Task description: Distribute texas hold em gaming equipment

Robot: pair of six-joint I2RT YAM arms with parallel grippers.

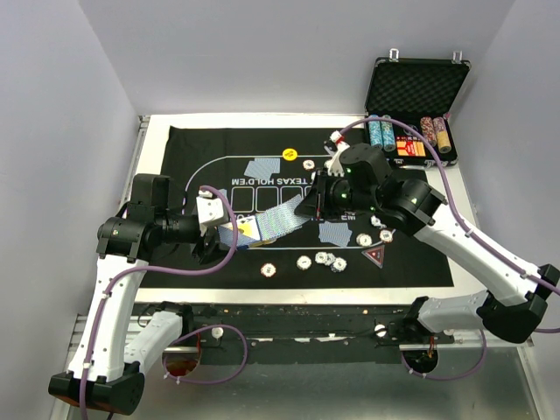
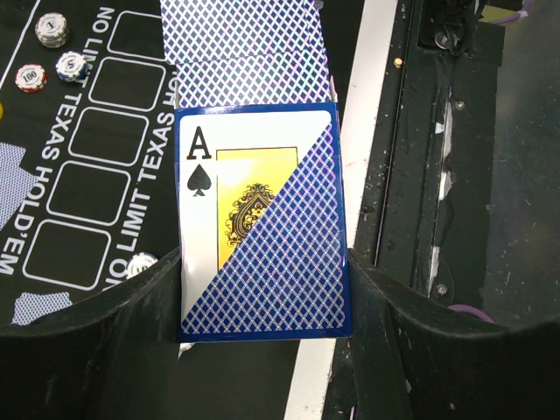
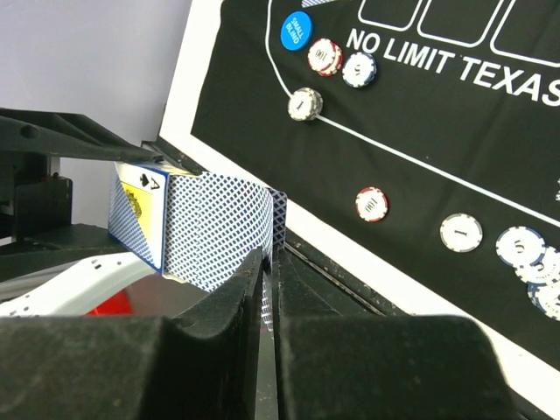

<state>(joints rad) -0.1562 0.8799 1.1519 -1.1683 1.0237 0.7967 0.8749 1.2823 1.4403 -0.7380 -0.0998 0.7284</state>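
Note:
My left gripper (image 1: 220, 234) is shut on a blue card box (image 2: 262, 254) with an ace of spades on it. Blue-backed cards (image 2: 245, 52) stick out of its open end. My right gripper (image 1: 308, 208) is shut on the edge of the top card (image 3: 278, 206), which bends away from the box (image 3: 144, 214). Dealt cards lie on the mat at the far left (image 1: 260, 168) and near right (image 1: 333, 232). Several striped chips (image 1: 324, 258) lie along the mat's near side. A yellow button (image 1: 290, 155), a blue button (image 3: 296, 31) and a red triangular marker (image 1: 374, 255) also lie on the mat.
The black felt mat (image 1: 411, 254) covers the white table top. An open metal case (image 1: 416, 87) with chip stacks (image 1: 435, 131) stands at the back right. A dark rail (image 2: 420, 175) runs along the table's near edge, under the left gripper.

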